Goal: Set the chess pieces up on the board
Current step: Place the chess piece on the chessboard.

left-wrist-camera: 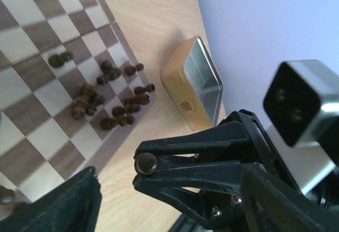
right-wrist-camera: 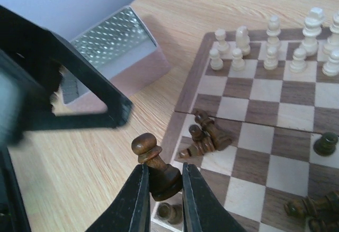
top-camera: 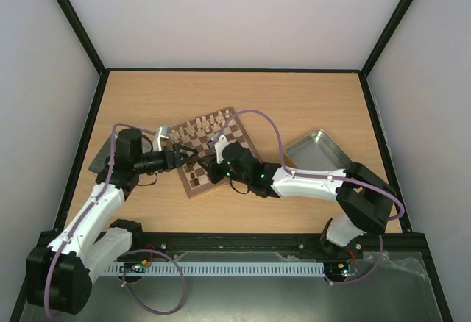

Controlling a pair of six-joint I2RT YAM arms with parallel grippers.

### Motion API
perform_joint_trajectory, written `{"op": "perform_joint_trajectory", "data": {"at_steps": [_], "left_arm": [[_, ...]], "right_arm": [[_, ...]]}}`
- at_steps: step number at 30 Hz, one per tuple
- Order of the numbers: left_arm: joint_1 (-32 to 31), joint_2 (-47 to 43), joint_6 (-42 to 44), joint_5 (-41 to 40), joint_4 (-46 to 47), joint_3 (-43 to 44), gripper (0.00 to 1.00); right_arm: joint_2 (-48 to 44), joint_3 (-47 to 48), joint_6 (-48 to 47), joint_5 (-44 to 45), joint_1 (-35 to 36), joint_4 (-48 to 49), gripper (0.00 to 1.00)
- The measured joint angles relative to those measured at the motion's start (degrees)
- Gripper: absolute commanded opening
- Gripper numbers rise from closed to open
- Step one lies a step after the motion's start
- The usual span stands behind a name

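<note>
The board [top-camera: 221, 127] lies tilted at mid-table. Cream chess pieces [top-camera: 202, 125] stand along its far edge, also in the right wrist view [right-wrist-camera: 273, 52]. Several dark pieces lie toppled on the squares [left-wrist-camera: 103, 97] [right-wrist-camera: 206, 136]; one dark pawn [right-wrist-camera: 324, 143] stands alone. My right gripper [top-camera: 215, 169] is shut on a dark brown pawn [right-wrist-camera: 159, 166], held just above the board's near-left corner [right-wrist-camera: 177, 123]; another dark piece [right-wrist-camera: 170, 211] stands below it. My left gripper [top-camera: 176, 159] is open and empty, close to the left of the right gripper, which shows with the pawn's head [left-wrist-camera: 145, 163] between my left fingers [left-wrist-camera: 63, 203].
A silver metal tray [top-camera: 316, 151] stands right of the board, also in the left wrist view [left-wrist-camera: 193, 83]. A dark flat thing [top-camera: 99, 162] lies at the table's left edge. Black frame rails border the table.
</note>
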Motion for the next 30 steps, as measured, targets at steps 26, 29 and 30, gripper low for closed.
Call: {"op": "perform_joint_trajectory", "data": {"at_steps": [26,29,30], "left_arm": [[-2.9,6.0,-7.5,-1.3,5.2,-0.9,0.05],[-3.0,4.9,-6.6,-3.7,4.4,-0.9,0.06],[-3.5,4.2,-6.1,-5.5,3.9,-0.9,0.06]], "right_arm": [[-0.4,-1.7,0.1,-1.7,0.0,6.2,0.32],[-0.4,-1.7,0.5,-1.2,0.0,5.8,0.39],[-0.5,-1.8,0.4,-0.9,0.0,5.7,0.41]]}}
